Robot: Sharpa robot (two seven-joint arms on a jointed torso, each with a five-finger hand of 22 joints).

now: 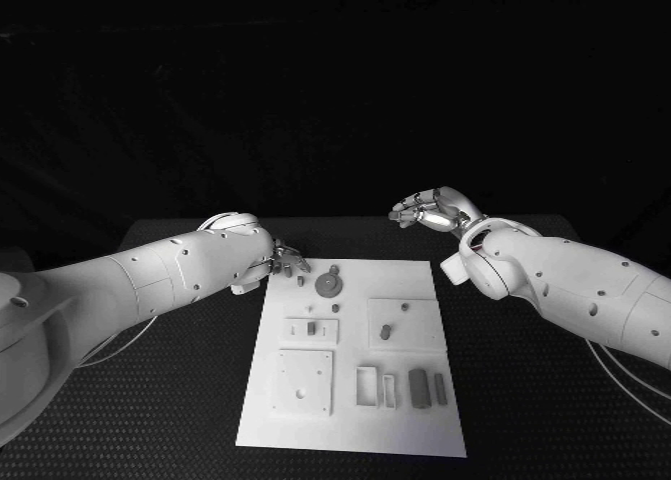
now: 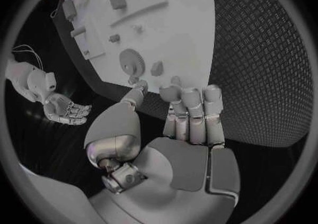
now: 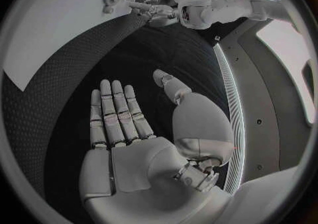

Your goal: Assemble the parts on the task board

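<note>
1. The task board [image 1: 353,420] lies flat in the middle of the black table [image 1: 566,420], its long side running away from the robot.
2. The left hand [image 1: 285,262] sits at the board's far left corner, just off its edge. Its fingers [image 2: 192,110] are curled and close together, and it holds nothing; the thumb tip reaches the board's edge close to the gear.
3. The gear [image 1: 328,283], a round toothed part, lies on the board's far end, just beside the left hand. A small part [image 1: 302,281] lies between the gear and that hand.
4. The right hand [image 1: 433,211] is raised beyond the board's far right corner, well apart from the board. Its palm is empty, with fingers [image 3: 113,113] extended side by side.
5. Several elongated parts [image 1: 417,385] rest at the board's near right area, beside a rectangular recess [image 1: 367,385].
</note>
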